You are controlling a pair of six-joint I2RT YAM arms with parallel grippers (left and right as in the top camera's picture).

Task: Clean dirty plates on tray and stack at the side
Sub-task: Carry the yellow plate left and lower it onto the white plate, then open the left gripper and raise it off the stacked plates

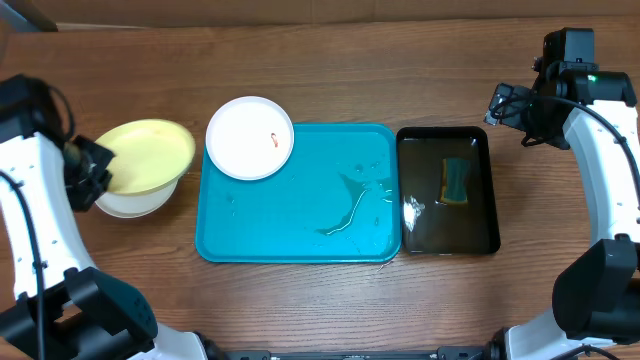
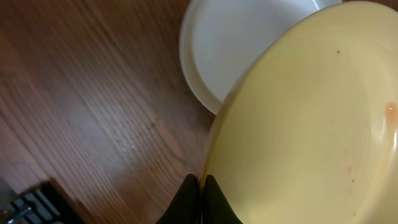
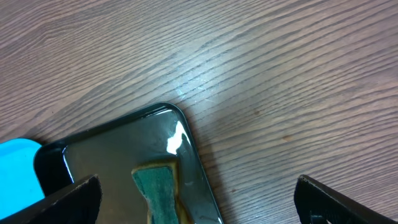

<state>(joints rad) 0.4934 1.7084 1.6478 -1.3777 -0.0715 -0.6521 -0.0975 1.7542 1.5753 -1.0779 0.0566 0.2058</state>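
Note:
The pale yellow-green plate [image 1: 150, 152] is tilted over a white plate [image 1: 128, 206] on the table, left of the turquoise tray [image 1: 300, 215]. My left gripper [image 1: 97, 165] is shut on the yellow-green plate's rim. In the left wrist view the fingers [image 2: 202, 190] pinch the rim of the yellow-green plate [image 2: 311, 124], which has a faint orange smear, with the white plate [image 2: 249, 43] beneath it. A second white plate [image 1: 250, 137] with a red smear lies over the tray's back left corner. My right gripper [image 1: 508, 106] is open and empty above the black tray's back right corner.
A black tray [image 1: 478, 215] of water stands right of the turquoise tray and holds a green sponge [image 1: 456, 180]. In the right wrist view the open fingers [image 3: 198, 190] frame the black tray [image 3: 112, 146] and the sponge [image 3: 158, 186]. Water puddles lie on the turquoise tray.

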